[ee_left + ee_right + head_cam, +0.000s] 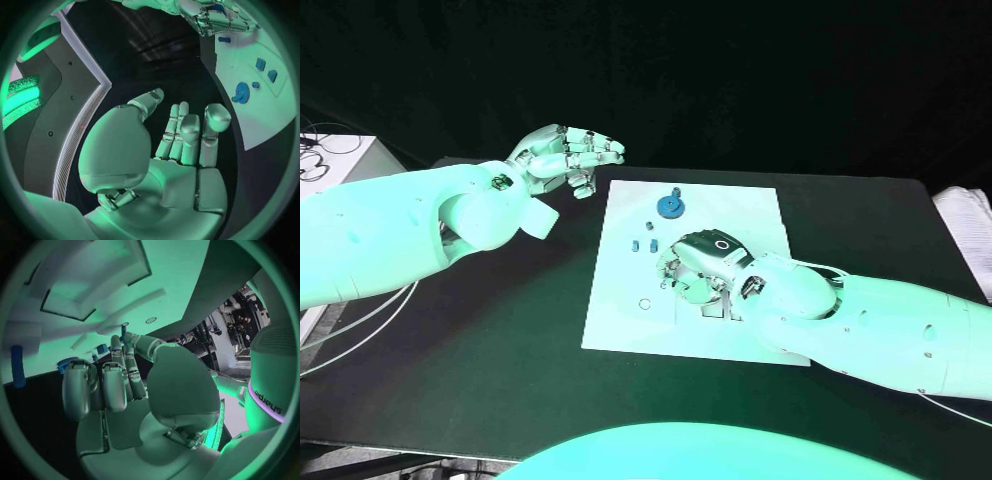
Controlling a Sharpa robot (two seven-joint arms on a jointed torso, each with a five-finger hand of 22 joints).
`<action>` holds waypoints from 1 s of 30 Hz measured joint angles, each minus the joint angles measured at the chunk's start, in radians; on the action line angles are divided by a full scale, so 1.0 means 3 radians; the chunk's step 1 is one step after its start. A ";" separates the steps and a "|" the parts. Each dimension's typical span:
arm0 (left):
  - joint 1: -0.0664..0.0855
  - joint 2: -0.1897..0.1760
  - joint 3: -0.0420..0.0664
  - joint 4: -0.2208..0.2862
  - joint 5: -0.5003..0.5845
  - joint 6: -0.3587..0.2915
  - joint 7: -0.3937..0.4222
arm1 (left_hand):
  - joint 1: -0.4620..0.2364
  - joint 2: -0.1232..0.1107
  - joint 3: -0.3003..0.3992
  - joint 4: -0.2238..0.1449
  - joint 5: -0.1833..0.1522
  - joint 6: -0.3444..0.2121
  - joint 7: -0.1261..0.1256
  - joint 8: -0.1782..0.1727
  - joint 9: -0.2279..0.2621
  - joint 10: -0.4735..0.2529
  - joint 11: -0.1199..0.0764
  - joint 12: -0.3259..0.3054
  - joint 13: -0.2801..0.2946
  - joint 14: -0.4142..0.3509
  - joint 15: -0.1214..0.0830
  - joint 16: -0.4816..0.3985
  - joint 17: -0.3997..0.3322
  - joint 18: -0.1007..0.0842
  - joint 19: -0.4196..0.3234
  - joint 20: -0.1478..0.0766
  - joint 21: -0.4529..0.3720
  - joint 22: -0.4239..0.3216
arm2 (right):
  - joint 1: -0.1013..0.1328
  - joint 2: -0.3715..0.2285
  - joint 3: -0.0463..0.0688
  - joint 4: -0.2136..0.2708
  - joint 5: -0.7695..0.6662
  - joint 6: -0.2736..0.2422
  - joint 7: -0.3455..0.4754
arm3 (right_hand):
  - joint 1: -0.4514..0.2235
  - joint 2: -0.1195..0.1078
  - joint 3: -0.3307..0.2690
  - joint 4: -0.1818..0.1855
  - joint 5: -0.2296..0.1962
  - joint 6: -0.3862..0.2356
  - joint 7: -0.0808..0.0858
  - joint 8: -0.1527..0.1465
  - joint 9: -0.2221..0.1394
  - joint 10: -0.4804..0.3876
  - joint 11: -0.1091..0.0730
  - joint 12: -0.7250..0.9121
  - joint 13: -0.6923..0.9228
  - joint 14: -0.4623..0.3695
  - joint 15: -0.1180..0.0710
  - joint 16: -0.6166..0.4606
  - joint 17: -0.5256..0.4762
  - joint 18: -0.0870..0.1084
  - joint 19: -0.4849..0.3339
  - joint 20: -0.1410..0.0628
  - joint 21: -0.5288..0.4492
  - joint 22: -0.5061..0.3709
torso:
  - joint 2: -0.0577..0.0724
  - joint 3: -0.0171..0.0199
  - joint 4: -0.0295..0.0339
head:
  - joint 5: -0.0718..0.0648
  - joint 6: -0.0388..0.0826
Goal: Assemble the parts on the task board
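Note:
The white task board [625,320] lies in the middle of the black table. A round blue part [672,206] sits near its far edge, with small blue parts [643,243] just nearer to me. My right hand [704,268] hovers low over the board's middle. In the right wrist view, its thumb and a fingertip pinch a thin blue peg [123,330]. Another blue peg [17,367] lies on the board beside it. My left hand [570,160] hangs off the board's far left corner with nothing in its palm [181,175]; the round blue part [242,92] lies beyond its fingers.
Recessed slots [94,285] are cut into the board under my right hand. A white object [963,215] lies at the table's right edge, and cables [329,145] lie at its far left.

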 measured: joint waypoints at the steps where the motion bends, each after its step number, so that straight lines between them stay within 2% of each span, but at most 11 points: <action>1: 0.0000 0.0000 0.0000 0.0000 0.0000 0.0000 0.0000 | 0.0000 0.0000 0.0000 0.0000 0.0000 0.0000 0.0000 0.0000 0.0000 0.0000 0.0000 0.0000 0.0000 0.0000 0.0000 0.0000 0.0000 0.0000 0.0000 0.0000 0.0000 0.0000 | -0.0001 0.0002 0.0000 -0.0001 -0.0002 0.0001 0.0000 | 0.0000 0.0000 0.0000 0.0000 0.0000 0.0000 0.0000 0.0000 0.0000 0.0000 0.0000 0.0000 0.0000 0.0000 0.0000 0.0000 0.0000 0.0000 0.0000 0.0000 0.0000 0.0000 | 0.0000 0.0000 0.0000 | 0.0003 -0.0003; 17: 0.0000 -0.0005 0.0000 0.0002 0.0001 0.0001 -0.0008 | 0.0000 0.0000 0.0000 0.0000 0.0000 0.0000 0.0000 0.0000 0.0000 0.0000 0.0000 0.0000 0.0000 0.0000 0.0000 0.0000 0.0000 0.0000 0.0000 0.0000 0.0000 0.0000 | -0.0015 0.0017 -0.0007 -0.0016 -0.0024 0.0030 0.0000 | 0.0005 0.0005 0.0007 -0.0007 -0.0008 0.0000 0.0000 -0.0003 -0.0002 0.0000 0.0000 -0.0006 -0.0002 0.0000 0.0000 0.0000 0.0003 0.0000 0.0000 0.0000 0.0000 -0.0001 | -0.0003 0.0002 -0.0004 | 0.0019 -0.0034; 30: 0.0000 -0.0007 0.0000 0.0005 0.0002 0.0002 -0.0014 | 0.0014 0.0015 0.0000 0.0000 0.0000 0.0000 0.0000 0.0000 0.0000 0.0000 0.0000 0.0000 -0.0004 0.0000 0.0000 0.0000 0.0000 0.0000 0.0000 0.0000 0.0000 0.0000 | -0.0017 0.0061 -0.0011 -0.0037 -0.0069 0.0058 -0.0043 | 0.0006 0.0005 0.0006 -0.0007 0.0007 -0.0001 0.0000 -0.0013 0.0009 0.0000 0.0000 -0.0019 -0.0001 0.0000 0.0000 0.0000 0.0002 0.0000 0.0000 0.0000 0.0000 0.0000 | -0.0004 0.0002 -0.0006 | 0.0015 -0.0031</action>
